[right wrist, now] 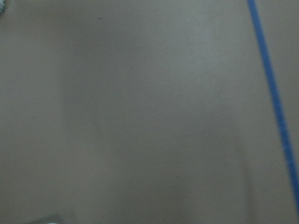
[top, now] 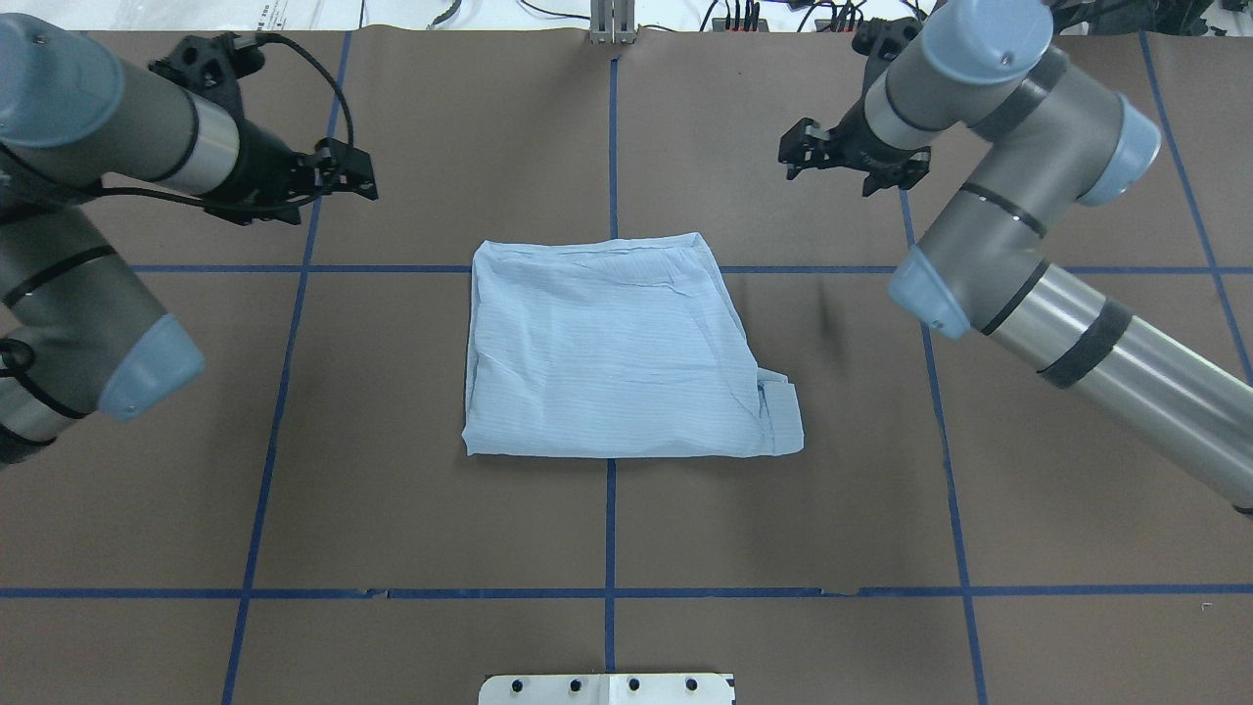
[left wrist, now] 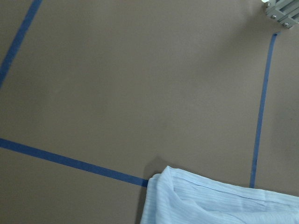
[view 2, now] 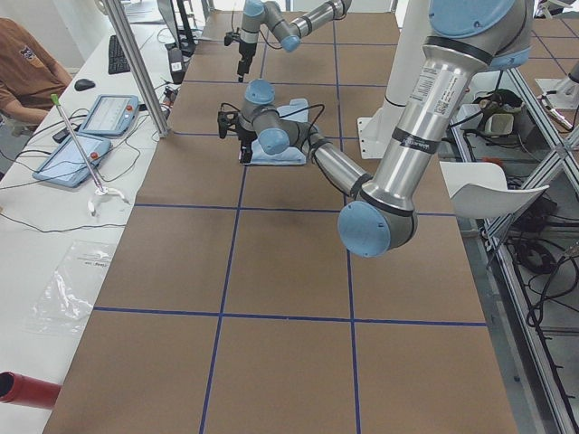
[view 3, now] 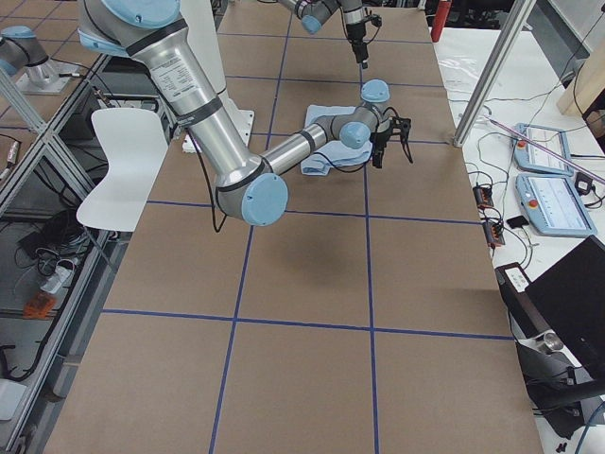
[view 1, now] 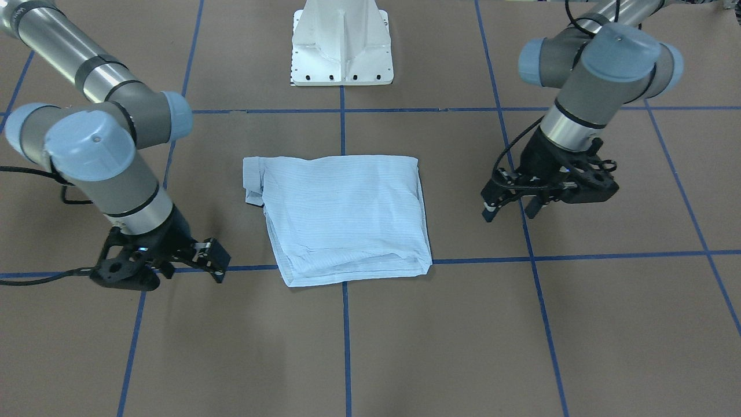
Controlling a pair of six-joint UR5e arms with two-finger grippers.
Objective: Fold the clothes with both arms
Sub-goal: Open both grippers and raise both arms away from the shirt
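Item: thin light-blue, finely striped button-up shirt (top: 617, 352), folded to a squarish packet, lying flat mid brown paper-covered tabletop (top: 392, 509). A small cuff-like flap (top: 778, 416) juts from one corner. Black two-finger left gripper (top: 354, 171) and right gripper (top: 834, 162) both have jaws spread and empty, hovering off the far corners, well apart from the cloth. Stage, as I judge it: folding nearly complete. Next move: tuck the flap, or retire.

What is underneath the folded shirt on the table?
Only the brown table and a blue tape line running beneath the shirt show; anything between its layers is hidden.
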